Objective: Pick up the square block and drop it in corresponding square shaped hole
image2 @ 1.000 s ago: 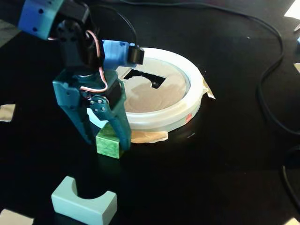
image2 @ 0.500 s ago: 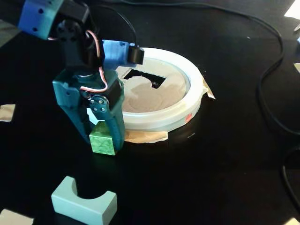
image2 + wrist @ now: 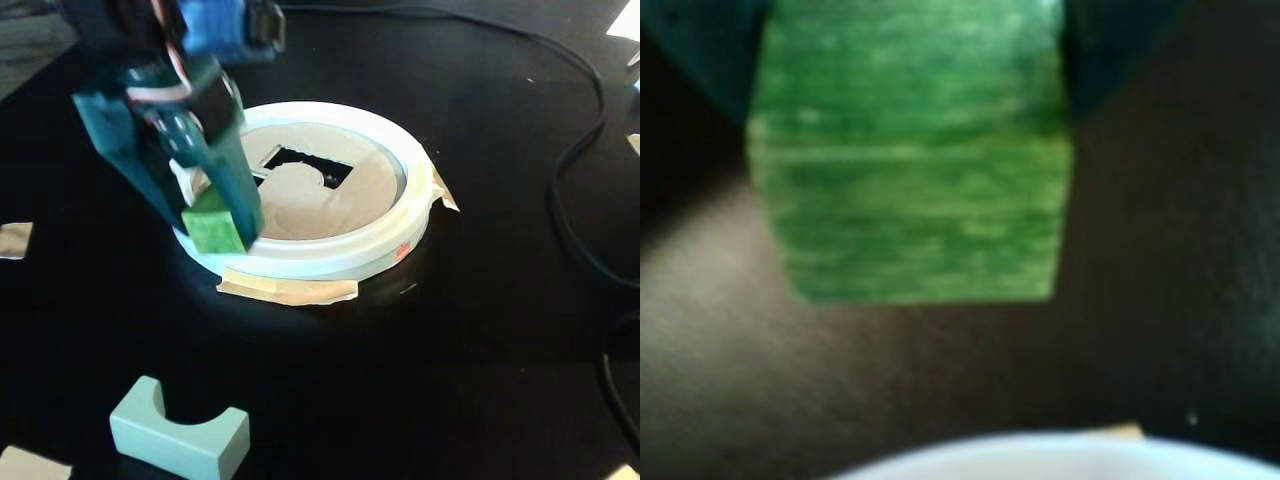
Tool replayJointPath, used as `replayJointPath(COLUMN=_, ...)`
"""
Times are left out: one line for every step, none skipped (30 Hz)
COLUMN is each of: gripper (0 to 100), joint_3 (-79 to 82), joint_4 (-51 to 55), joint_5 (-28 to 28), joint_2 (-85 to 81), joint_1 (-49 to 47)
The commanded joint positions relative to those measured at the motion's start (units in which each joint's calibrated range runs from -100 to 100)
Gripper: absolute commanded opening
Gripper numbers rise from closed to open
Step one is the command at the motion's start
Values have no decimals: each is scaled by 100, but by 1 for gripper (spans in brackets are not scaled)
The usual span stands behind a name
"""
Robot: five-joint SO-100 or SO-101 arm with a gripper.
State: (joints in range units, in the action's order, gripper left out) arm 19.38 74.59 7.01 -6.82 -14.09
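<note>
My gripper [image 3: 212,222] is shut on a green square block [image 3: 213,225], which it holds in the air over the table, just short of the white round container [image 3: 405,225]. In the wrist view the block [image 3: 910,160] fills the top centre between the two dark teal fingers [image 3: 720,50], blurred. The container's cardboard lid [image 3: 320,205] has a cut-out hole [image 3: 305,165] with a square part and an arch-shaped part; it lies behind and to the right of the block. The white rim also shows at the bottom of the wrist view [image 3: 1060,455].
A pale green arch-shaped block [image 3: 180,430] lies on the black table at the front left. Tape strips [image 3: 290,290] hold the container down. A black cable [image 3: 575,150] runs along the right side. Small tan pieces [image 3: 14,240] lie at the left edge.
</note>
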Motion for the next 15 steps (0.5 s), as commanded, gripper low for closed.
replayJointPath(gripper=38, joint_3=-398, joint_4=715, joint_5=73, joint_2=-1284, joint_1=-90)
replayJointPath(gripper=38, joint_3=-398, joint_4=815, joint_5=132, joint_2=-1400, joint_1=-90)
replayJointPath(gripper=38, joint_3=-407, joint_4=895, joint_5=239, joint_2=-1606, joint_1=-102)
replayJointPath(gripper=38, joint_3=-407, joint_4=916, joint_5=288, joint_2=-1723, joint_1=-139)
replayJointPath(gripper=38, joint_3=-389, joint_4=926, joint_5=337, joint_2=-1839, joint_1=-252)
replayJointPath(gripper=38, joint_3=-389, joint_4=926, joint_5=386, joint_2=-1920, joint_1=-439)
replayJointPath(gripper=38, joint_3=-389, joint_4=926, joint_5=440, joint_2=-1973, joint_1=-651)
replayJointPath(gripper=38, joint_3=-371, joint_4=926, joint_5=581, joint_2=-2000, joint_1=-1063)
replayJointPath(gripper=38, joint_3=-335, joint_4=926, joint_5=674, joint_2=-2000, joint_1=-1263)
replayJointPath(gripper=38, joint_3=-307, joint_4=916, joint_5=772, joint_2=-1991, joint_1=-1450)
replayJointPath(gripper=38, joint_3=-298, joint_4=916, joint_5=874, joint_2=-1956, joint_1=-1625)
replayJointPath(gripper=38, joint_3=-298, joint_4=916, joint_5=962, joint_2=-1911, joint_1=-1800)
replayJointPath(gripper=38, joint_3=-289, joint_4=895, joint_5=1084, joint_2=-1884, joint_1=-2087)
replayJointPath(gripper=38, joint_3=-280, joint_4=865, joint_5=1133, joint_2=-1866, joint_1=-2187)
replayJointPath(gripper=38, joint_3=-280, joint_4=815, joint_5=1177, joint_2=-1812, joint_1=-2262)
